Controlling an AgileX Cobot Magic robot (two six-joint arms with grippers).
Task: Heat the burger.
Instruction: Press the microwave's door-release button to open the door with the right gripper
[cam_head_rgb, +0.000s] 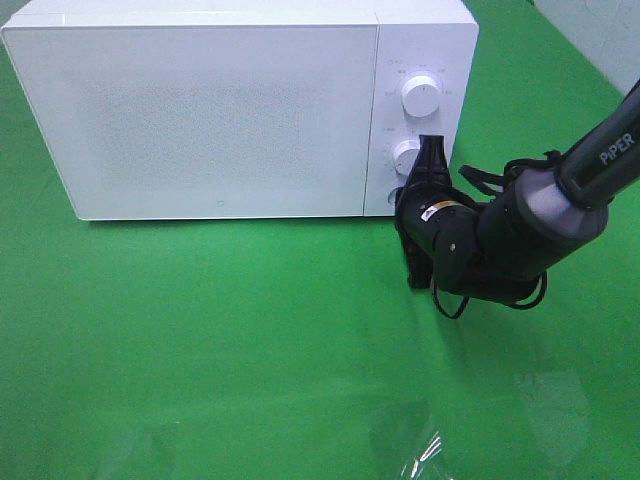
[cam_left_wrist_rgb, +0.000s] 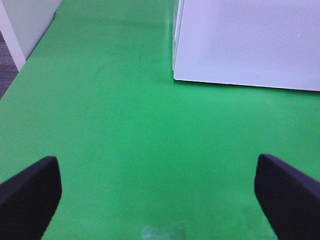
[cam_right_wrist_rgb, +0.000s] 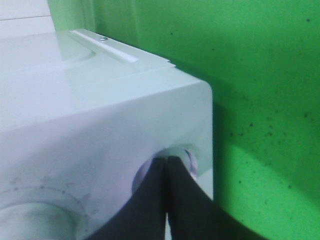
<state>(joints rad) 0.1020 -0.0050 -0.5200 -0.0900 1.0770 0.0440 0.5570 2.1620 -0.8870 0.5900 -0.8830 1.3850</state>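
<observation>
Burger not visible; right hand (cam_right_wrist_rgb: 166, 161) pinched together at microwave panel (cam_head_rgb: 425, 55), left hand (cam_left_wrist_rgb: 160, 187) spread wide.

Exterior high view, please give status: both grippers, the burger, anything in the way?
Right gripper shut, tips at microwave control panel. Left gripper open, over green cloth. Burger not in view; microwave door closed.

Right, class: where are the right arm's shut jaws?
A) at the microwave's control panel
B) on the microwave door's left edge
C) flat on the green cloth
A: the right jaws, pressed together, meet the white control panel of the microwave.
</observation>
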